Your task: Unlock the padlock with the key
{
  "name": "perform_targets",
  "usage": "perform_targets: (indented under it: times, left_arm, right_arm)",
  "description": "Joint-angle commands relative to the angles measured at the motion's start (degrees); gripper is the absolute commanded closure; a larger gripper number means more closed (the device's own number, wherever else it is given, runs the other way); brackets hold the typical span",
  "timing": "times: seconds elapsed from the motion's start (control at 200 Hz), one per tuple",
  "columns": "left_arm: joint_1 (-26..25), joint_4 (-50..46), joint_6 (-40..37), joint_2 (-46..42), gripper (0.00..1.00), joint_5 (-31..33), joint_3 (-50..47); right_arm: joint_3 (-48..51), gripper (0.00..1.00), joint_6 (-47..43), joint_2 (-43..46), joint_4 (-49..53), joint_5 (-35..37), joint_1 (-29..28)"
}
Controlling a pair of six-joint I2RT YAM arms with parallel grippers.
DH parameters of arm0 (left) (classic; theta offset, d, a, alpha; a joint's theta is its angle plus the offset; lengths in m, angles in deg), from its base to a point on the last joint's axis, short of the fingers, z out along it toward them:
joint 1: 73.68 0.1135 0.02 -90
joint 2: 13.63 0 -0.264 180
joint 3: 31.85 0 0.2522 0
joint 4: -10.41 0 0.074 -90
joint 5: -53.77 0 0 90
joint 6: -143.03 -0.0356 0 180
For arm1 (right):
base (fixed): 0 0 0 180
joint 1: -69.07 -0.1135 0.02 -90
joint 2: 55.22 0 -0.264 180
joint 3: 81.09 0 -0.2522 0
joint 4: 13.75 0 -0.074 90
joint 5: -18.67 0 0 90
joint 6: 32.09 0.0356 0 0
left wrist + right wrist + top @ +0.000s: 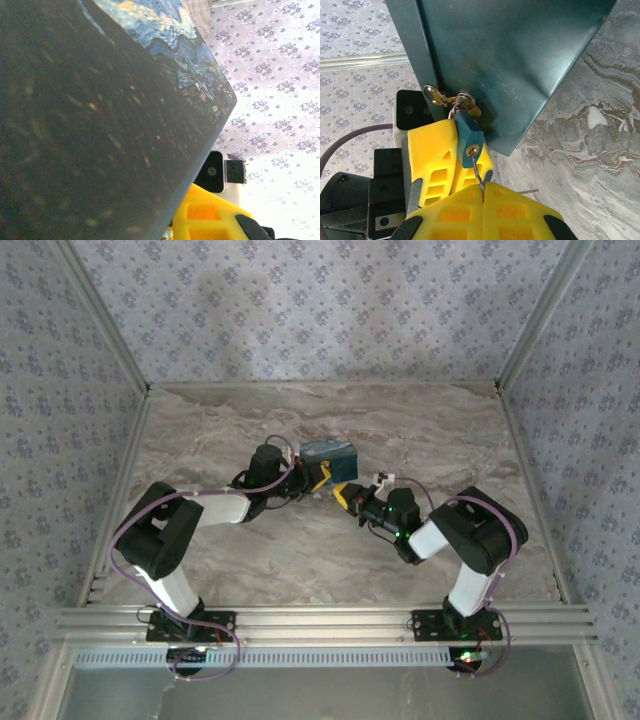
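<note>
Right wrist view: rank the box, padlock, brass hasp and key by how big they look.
Largest: box. Next: padlock. Then: brass hasp. Last: key.

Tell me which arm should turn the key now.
Right. The right gripper is shut on the key, which is already seated in the keyhole of the padlock hanging on the box. The left gripper is closed on the padlock, with no hold on the key.

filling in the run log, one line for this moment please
left claw: shut on padlock | right claw: shut on key | key: in keyhole | padlock: hangs on box
</note>
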Motion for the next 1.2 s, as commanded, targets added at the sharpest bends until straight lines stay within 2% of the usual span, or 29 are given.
perform_targets:
  times: [0.0, 0.375, 0.64, 1.194]
  left_arm:
    - [-0.61, 4.04, 0.24, -0.78, 0.93, -2.6, -0.38]
    - [-0.72, 5.99, 0.63, -0.88, 0.95, -2.75, -0.74]
    - [-0.91, 7.39, 0.78, -1.25, 1.0, -3.61, -0.8]
    - [-1.37, 9.41, 1.16, -0.88, 1.0, -4.22, -0.21]
  right_arm:
    - [-2.42, 1.0, 2.78, -0.21, -1.61, 0.04, 0.6]
    - [-3.64, 1.0, 10.41, -1.55, -1.6, -0.6, 1.19]
    - [-6.07, 1.0, 11.38, -4.37, -1.61, -1.89, 1.89]
    - [-9.24, 1.0, 16.45, -7.42, -1.57, -5.24, 2.62]
